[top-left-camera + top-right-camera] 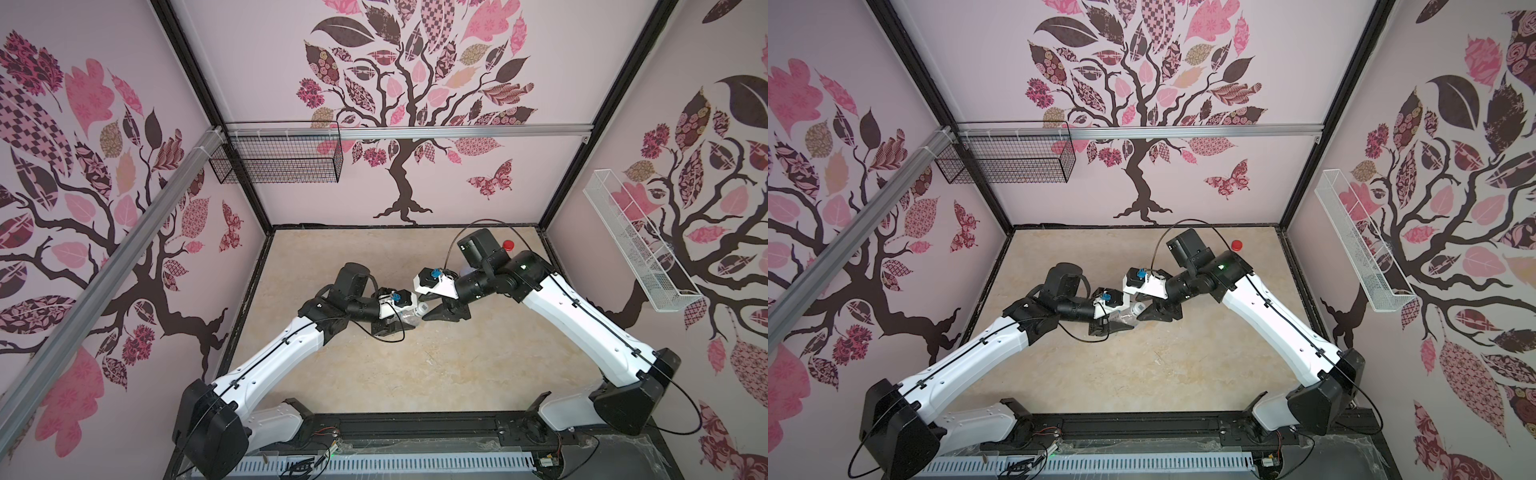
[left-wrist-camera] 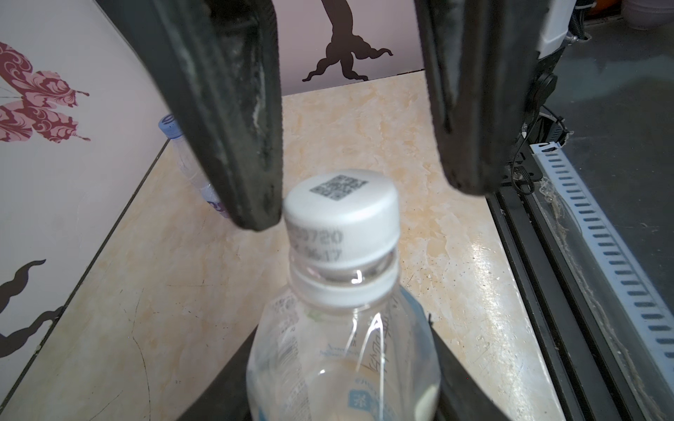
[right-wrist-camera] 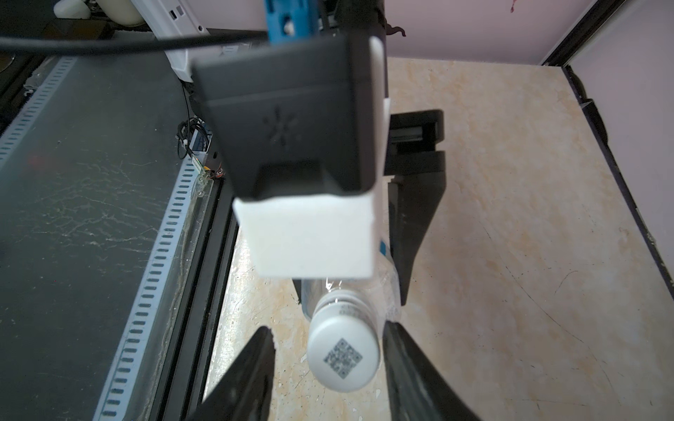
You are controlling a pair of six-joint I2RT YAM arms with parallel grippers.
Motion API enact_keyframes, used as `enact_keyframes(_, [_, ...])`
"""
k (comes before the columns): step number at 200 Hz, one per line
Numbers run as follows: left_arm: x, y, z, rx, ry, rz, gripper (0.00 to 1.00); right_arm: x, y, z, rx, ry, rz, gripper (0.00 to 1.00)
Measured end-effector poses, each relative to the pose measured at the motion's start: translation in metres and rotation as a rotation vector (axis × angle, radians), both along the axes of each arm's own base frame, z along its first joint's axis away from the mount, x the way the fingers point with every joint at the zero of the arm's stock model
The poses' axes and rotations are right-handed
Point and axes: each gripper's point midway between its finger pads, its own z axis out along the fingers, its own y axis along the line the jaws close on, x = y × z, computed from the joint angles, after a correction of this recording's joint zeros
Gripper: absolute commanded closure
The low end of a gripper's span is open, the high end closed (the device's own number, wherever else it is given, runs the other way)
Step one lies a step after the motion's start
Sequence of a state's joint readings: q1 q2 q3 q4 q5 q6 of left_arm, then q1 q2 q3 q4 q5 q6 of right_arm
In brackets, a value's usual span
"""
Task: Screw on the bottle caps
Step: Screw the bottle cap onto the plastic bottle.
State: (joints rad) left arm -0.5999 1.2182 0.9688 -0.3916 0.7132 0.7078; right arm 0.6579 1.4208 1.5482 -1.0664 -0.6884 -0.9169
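R gripper [image 2: 364, 200]: jaws apart, astride white cap [image 3: 343, 355]. One finger [image 2: 255, 164] touched cap's side; other stood clear. Cap sat on neck of bottle [image 2: 343, 382], approx. seated, slightly askew. L gripper [image 2: 343, 335] was clamped on bottle body, below neck. Judged: bottle light, thin-walled, dents easily. Cap stiff, smooth; take hold at its side wall.

Lab robot cell: tree-decal panels [image 1: 257, 62] in a black frame [image 1: 601, 112] wall the table [image 1: 415, 365], two arms [image 1: 282, 353] mounted at its front, baskets [image 1: 276, 160] above it
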Motion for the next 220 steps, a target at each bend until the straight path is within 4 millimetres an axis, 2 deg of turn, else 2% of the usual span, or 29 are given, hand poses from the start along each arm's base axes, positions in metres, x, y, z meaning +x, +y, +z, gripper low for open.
enact_keyframes(28, [-0.0006,-0.0002,0.0003,-0.002,0.001,-0.003,0.6,0.0007,0.0014,-0.001,0.002,0.005,0.003,0.53])
enact_keyframes(86, [-0.0015,-0.0005,0.0005,-0.005,0.011,-0.004,0.6,0.0033,0.0036,-0.0027,0.007,0.013,-0.004,0.72])
enact_keyframes(220, [-0.0028,-0.0028,0.0003,-0.032,0.124,0.037,0.62,0.0053,0.0014,-0.0024,0.013,-0.044,-0.005,0.71])
